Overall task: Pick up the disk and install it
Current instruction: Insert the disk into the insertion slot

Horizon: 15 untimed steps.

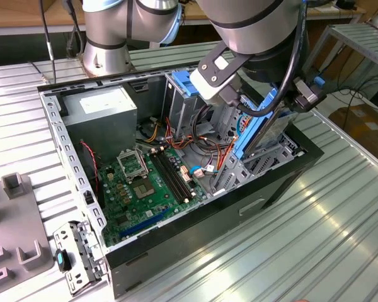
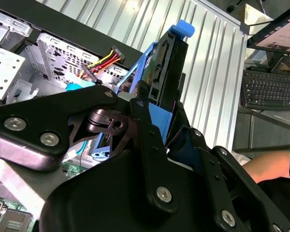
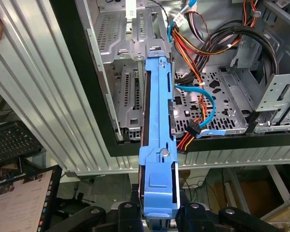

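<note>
blue plastic rails are framing the disk [image 1: 257, 126], which is standing on edge and tilting in the upper right of the exterior view's frame, above the drive cage [image 1: 268, 162] at the exterior view's right end of the open computer case [image 1: 68, 148]. the gripper [image 2: 166, 130] is clenching it: in both wrist views the black fingers [image 2: 145, 125] are pressing on either side of the railed drive, with the disk's [image 3: 159, 121] long blue edge running away from the gripper [image 3: 159, 215] toward the grey metal cage [image 3: 128, 72]. the disk's [image 2: 168, 63] connector end is pointing away from the jaws. i am judging the pick-up as done and the installing as the step in hand, with the drive hanging at the cage's mouth; whether its leading end is touching the guides i cannot tell. seating it is calling for the rails lining up squarely with the cage's slots, the tilt coming out, and the loose orange and blue cables [image 3: 203, 92] lying just beside the path staying clear. a person's forearm [image 2: 266, 166] is resting near a keyboard [image 2: 270, 89], well apart from the work.
</note>
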### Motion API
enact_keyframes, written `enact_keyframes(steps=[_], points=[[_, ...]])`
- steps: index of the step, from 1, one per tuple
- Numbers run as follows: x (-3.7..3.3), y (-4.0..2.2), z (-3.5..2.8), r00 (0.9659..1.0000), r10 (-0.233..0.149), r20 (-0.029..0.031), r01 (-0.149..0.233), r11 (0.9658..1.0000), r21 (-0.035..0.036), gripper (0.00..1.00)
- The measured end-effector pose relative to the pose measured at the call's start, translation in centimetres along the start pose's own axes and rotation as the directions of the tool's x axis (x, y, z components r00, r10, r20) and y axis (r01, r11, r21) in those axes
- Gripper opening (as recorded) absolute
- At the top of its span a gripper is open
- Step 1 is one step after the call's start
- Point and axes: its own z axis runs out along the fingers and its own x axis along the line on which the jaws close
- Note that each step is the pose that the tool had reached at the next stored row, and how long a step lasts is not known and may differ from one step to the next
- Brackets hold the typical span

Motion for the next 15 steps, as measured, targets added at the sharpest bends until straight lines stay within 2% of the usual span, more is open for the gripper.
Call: enact_keyframes(steps=[10, 12, 13, 14, 15], points=[[0.01, 0.17, 0.15, 1.0000, -0.002, -0.0018, 0.002, 1.0000, 0.0004, 0.36], [0.00, 0.22, 0.19, 1.0000, -0.002, -0.0019, 0.002, 1.0000, 0.0004, 0.38], [0.01, 0.37, 0.32, 1.0000, -0.002, -0.0016, 0.002, 1.0000, 0.0003, 0.44], [0.00, 0.52, 0.45, 1.0000, -0.002, -0.0025, 0.002, 1.0000, -0.0022, 0.44], [-0.05, 0.60, 0.63, 1.0000, 0.000, -0.0048, 0.000, 1.0000, -0.0088, 0.44]])
